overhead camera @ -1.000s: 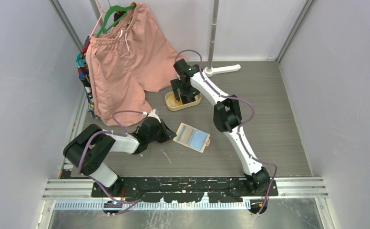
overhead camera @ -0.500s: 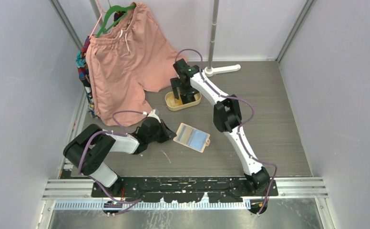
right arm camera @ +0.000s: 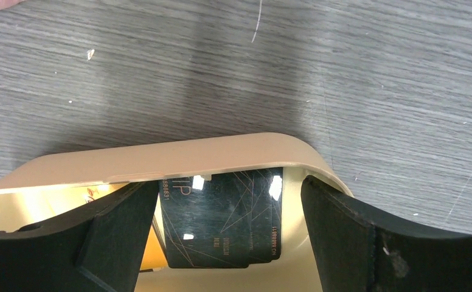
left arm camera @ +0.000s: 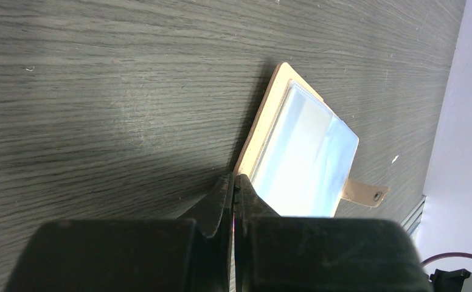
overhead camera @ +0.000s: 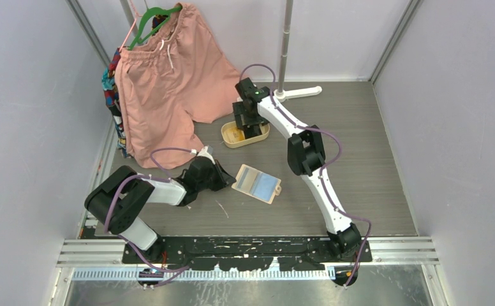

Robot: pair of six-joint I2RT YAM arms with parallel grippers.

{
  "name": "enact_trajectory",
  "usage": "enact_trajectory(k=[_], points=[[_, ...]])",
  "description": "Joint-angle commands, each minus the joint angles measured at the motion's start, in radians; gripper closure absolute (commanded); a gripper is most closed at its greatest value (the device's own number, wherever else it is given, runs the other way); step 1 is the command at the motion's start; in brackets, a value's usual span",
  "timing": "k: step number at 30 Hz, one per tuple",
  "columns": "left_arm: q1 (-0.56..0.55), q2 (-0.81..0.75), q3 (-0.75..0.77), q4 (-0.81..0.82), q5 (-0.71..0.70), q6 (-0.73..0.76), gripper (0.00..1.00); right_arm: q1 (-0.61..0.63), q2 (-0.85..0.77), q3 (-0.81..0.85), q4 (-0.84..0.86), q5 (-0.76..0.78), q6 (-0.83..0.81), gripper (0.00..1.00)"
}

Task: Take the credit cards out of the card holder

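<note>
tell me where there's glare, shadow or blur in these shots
Left wrist: glare washes the inside of the card holder pale, and the left claw up close is dark and soft. Right wrist: small bright glints sit on the black card in the tan tray, with a shadow on the table beyond. Top external: even light, sharp.

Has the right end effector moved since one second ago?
Yes. The right end effector has shifted slightly rightward in the top view, uncovering more of the left part of the tan tray.
</note>
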Motion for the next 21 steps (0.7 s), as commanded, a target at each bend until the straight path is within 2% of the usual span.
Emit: enact_trajectory(k=[1,14,21], points=[[0.006,0.035,-0.058,-0.231,-0.041,0.050,1.00,-0.004,-0.045,0.006,0.012,0.034,0.017,0.08],[0.007,0.046,-0.046,-0.235,-0.038,0.054,1.00,-0.006,-0.050,0.003,0.009,0.040,0.003,0.08],[0.007,0.033,-0.048,-0.244,-0.043,0.055,1.00,-0.017,-0.142,-0.011,0.055,-0.042,0.001,0.08]])
